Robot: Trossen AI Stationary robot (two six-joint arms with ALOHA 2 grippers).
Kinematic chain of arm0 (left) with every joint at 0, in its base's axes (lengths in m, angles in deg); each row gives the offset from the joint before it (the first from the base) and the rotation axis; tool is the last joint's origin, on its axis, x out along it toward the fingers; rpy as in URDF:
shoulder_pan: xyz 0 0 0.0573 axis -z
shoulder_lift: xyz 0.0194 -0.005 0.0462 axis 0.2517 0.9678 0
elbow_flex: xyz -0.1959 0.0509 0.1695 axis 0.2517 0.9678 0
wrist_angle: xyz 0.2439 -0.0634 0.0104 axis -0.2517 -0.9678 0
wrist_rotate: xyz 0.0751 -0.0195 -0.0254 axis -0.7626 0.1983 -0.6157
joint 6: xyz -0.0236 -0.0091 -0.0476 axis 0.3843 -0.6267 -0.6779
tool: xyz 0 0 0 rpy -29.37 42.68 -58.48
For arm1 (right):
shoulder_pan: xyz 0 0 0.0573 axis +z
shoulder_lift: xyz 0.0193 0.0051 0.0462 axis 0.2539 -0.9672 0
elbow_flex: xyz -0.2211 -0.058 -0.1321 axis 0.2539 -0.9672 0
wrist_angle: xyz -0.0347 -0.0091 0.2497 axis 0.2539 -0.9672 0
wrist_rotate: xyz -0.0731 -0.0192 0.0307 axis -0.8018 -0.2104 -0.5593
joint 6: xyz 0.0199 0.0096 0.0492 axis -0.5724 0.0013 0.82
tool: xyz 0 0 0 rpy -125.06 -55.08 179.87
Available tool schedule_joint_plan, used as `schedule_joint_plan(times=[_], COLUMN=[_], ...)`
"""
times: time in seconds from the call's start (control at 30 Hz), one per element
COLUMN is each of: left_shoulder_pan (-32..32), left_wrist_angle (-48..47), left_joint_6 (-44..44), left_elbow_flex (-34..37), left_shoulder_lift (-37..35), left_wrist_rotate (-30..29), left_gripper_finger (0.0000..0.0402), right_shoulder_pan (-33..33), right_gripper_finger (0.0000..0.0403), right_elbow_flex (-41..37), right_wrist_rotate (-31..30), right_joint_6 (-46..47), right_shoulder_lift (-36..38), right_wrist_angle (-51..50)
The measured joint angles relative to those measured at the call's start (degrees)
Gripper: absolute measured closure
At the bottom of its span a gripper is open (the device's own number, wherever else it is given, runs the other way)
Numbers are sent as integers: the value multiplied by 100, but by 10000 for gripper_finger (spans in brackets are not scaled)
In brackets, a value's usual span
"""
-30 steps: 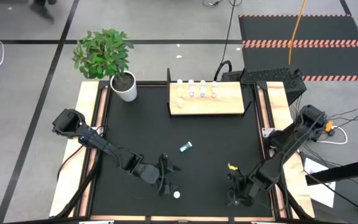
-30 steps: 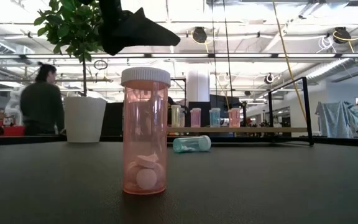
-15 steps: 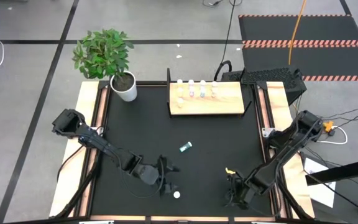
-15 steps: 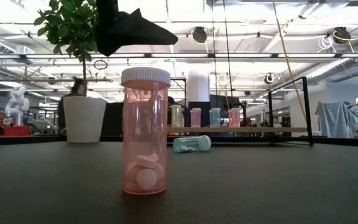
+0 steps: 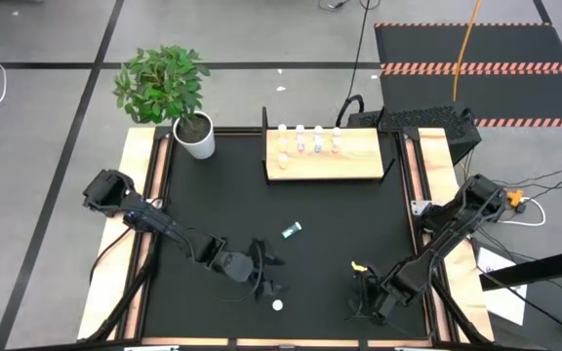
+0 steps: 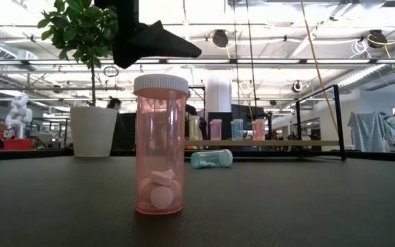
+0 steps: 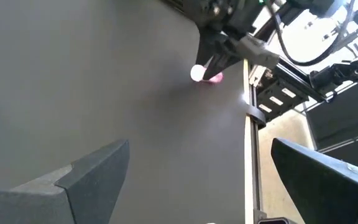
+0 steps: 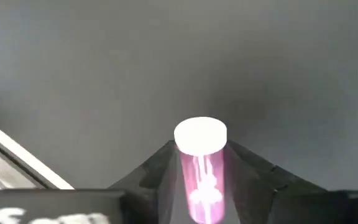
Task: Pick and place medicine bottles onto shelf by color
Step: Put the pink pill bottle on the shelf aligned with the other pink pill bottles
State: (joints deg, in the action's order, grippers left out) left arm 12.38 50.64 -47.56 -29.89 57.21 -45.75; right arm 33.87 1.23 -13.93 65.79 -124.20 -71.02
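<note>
The right gripper [image 5: 364,300] sits low at the near right of the black table [image 5: 340,219], its fingers [image 8: 253,168] closed on both sides of a magenta bottle [image 8: 201,171] with a white cap, so it pinches that bottle; from the left wrist the same bottle [image 7: 205,74] shows as a small pink shape under the right arm's fingers. The left gripper [image 5: 267,275] hangs over the near middle of the table with its jaws spread wide and nothing between them. Just near of it stands a pink bottle [image 6: 160,144], upright on the mat, pills in its bottom, its white cap [image 5: 277,305] seen from above. A teal bottle [image 5: 292,230] lies on its side in the middle of the table, well apart from both grippers. At the far edge is the shelf [image 5: 359,161], a light wooden board, with several bottles [image 5: 301,138] standing in a row along its far side. A white plant pot [image 5: 199,142] with a leafy plant stands at the far left corner.
</note>
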Motion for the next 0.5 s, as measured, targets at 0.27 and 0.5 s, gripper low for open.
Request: schedule_joint_plan(times=[0.27,0.5], left_shoulder_pan=[-237,-478], left_wrist_angle=[-117,190], left_joint_6=[235,466], left_elbow_flex=[0,0], left_shoulder_lift=[-38,-81], left_wrist_rotate=[16,546], left_gripper_finger=[9,9], right_shoulder_pan=[-89,-272], right_gripper_finger=[324,319], right_elbow_flex=[0,-4], right_wrist_rotate=[-1367,-2503], right_joint_6=[-53,-1237], right_shoulder_lift=[518,1067], right_wrist_angle=[-221,147])
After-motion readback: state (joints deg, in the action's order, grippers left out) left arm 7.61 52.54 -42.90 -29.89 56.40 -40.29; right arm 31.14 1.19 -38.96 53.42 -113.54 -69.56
